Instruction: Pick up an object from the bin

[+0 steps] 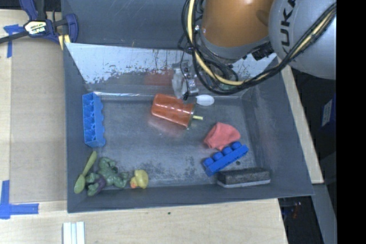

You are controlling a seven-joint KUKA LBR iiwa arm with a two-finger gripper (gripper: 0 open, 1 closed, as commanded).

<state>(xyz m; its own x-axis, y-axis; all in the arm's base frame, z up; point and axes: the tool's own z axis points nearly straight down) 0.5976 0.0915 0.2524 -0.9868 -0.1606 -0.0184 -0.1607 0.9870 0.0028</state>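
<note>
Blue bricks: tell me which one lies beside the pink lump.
The lower-right blue brick, just below the pink lump; the left blue brick lies apart along the bin's left wall.

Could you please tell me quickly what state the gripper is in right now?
Gripper: cannot be told whether open or closed; it is right next to the orange-red translucent plastic cup lying on its side.

Soft even light — pale glare along the bin (128,60) — faint shadows.
</note>
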